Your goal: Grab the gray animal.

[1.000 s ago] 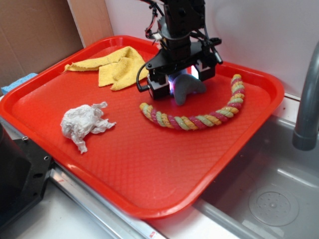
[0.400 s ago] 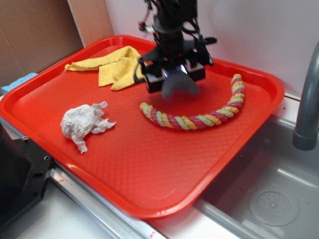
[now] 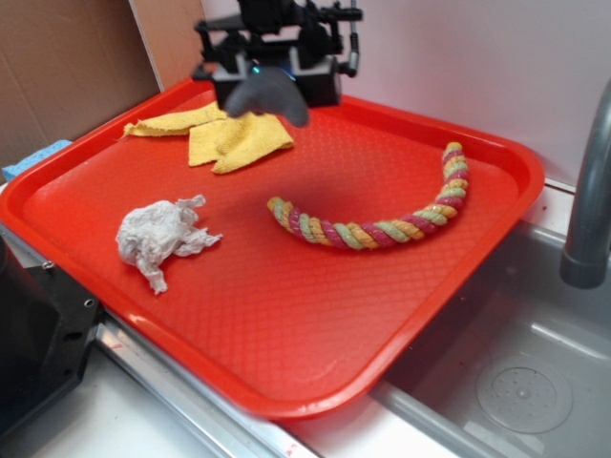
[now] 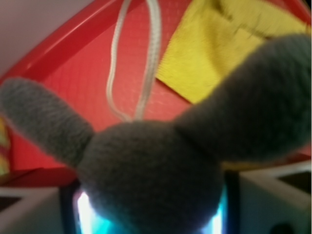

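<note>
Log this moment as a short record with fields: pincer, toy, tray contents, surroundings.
pincer: pincer raised above the tray's back left part, shut on the gray animal
toy: gray animal off the tray surface, ears hanging down; fills the wrist view
tray: red tray
tray contents: yellow cloth at back left, crumpled tissue at left, braided rope curving at right
surroundings: sink at right, with a gray faucet

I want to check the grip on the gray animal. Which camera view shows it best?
The wrist view: the gray animal fills the frame, its body wedged between the gripper's pads with both ears sticking out. The exterior view shows it only as a motion-blurred gray shape under the gripper, lifted above the red tray.
</note>
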Controlling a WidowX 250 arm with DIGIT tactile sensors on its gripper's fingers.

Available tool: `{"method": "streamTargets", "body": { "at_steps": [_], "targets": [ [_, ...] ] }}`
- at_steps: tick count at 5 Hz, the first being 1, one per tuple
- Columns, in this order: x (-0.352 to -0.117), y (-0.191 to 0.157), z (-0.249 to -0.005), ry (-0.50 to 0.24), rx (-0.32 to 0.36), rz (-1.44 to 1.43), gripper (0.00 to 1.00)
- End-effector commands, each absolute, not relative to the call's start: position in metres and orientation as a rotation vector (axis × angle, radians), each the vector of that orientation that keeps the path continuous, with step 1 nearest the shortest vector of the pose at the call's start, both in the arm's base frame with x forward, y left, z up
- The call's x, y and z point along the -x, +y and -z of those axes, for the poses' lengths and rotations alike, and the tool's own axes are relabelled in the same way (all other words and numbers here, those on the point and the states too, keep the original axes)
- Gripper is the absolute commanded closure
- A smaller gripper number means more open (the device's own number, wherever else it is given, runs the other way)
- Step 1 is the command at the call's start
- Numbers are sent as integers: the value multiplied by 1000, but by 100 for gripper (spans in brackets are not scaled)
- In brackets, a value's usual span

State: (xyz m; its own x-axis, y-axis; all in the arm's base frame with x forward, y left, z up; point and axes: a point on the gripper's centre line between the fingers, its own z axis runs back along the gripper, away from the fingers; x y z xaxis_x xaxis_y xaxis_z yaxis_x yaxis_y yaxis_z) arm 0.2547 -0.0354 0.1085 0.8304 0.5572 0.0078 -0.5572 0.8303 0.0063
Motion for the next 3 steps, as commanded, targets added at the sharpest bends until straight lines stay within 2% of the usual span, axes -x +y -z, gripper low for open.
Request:
{"method": "streamTargets", "body": {
  "at_steps": [1,2,3],
  "targets": [
    [-232,-7,-179,-77,104,-282,100],
    [-220,1,-192,-75,124,-229,100],
    [-218,7,-195,-96,142,-228,100]
  ]
}}
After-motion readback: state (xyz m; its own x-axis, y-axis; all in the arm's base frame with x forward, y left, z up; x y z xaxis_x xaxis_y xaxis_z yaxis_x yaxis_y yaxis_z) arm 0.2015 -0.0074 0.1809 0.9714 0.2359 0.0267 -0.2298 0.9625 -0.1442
